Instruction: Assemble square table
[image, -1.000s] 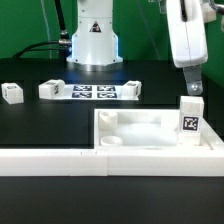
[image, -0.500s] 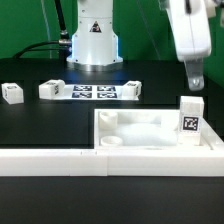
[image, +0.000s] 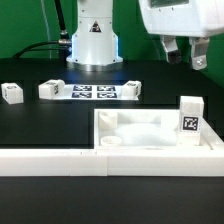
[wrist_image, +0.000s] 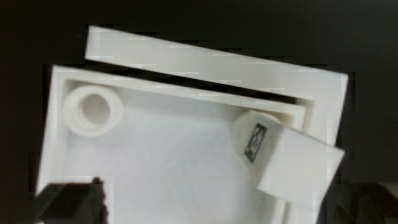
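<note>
**A:** Working from the front, what is lying nearest?

**B:** The border wall (image: 50, 160) is running across the front edge, from about eight o'clock of the exterior view round to four. The square tabletop slab (image: 140, 130) is lying flat right behind it with its rim up, around four o'clock from the picture's centre. An open corner socket (image: 115, 143) is showing at its near left corner.

**A:** Is anything standing on the slab?

**B:** One tagged leg (image: 190, 116) is standing upright at the slab's near right corner, at three o'clock. In the wrist view the same leg (wrist_image: 285, 150) is rising from inside the rim, and the round socket (wrist_image: 89, 108) at another corner is gaping empty. I can't tell whether the leg is turned fully home.

**A:** And the other legs?

**B:** They are waiting farther back on the black table (image: 40, 125). The first loose leg (image: 11, 93) is sitting at nine o'clock. The second loose leg (image: 48, 89) and the third loose leg (image: 128, 88) are flanking the marker board (image: 92, 92) near ten and one. All three are well apart from the slab.

**A:** What is the gripper doing?

**B:** The gripper (image: 185, 57) is hanging high at one o'clock, above the standing leg and clear of it. Its jaws are spread wide and nothing is between them. The dark fingertips (wrist_image: 71, 198) are just edging into the wrist view.

**A:** So how far along is it?

**B:** I'm judging roughly a quarter. One leg looks placed, and three are left to fetch, seat and tighten.
</note>
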